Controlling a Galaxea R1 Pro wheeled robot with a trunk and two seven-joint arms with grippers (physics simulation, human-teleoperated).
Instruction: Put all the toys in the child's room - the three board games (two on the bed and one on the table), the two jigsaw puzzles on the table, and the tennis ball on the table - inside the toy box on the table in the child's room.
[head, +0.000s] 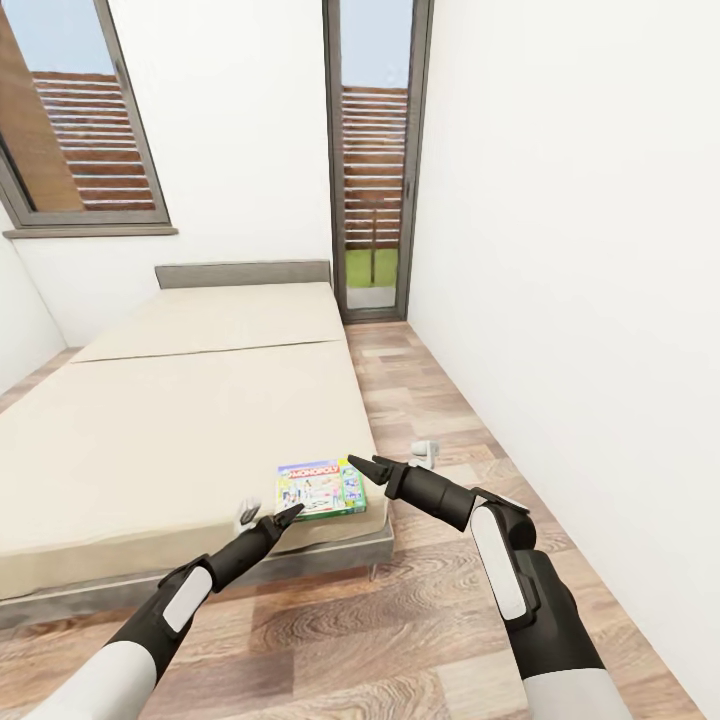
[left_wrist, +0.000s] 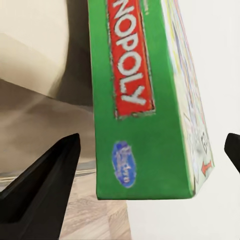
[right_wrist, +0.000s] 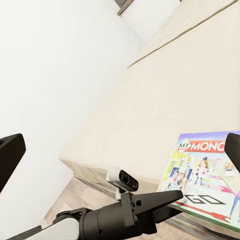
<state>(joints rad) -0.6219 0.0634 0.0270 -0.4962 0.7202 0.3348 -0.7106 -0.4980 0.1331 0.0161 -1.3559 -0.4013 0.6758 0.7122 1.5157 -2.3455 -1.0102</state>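
One board game, the white and green Monopoly box (head: 320, 487), lies flat on the near right corner of the bed (head: 180, 430). My left gripper (head: 283, 516) is open just in front of the box's near left edge; in the left wrist view the green side of the Monopoly box (left_wrist: 145, 100) sits between the spread fingers (left_wrist: 45, 185). My right gripper (head: 365, 464) is open at the box's right edge, slightly above it. The right wrist view looks over the Monopoly box (right_wrist: 210, 175), the left gripper (right_wrist: 167, 198) and the bed (right_wrist: 190, 90).
A white wall (head: 580, 250) runs close along the right. A strip of wood floor (head: 430, 400) lies between it and the bed, leading to a glass door (head: 372, 160). A window (head: 80, 120) is at the back left. A small white camera (head: 428, 450) sits on my right gripper.
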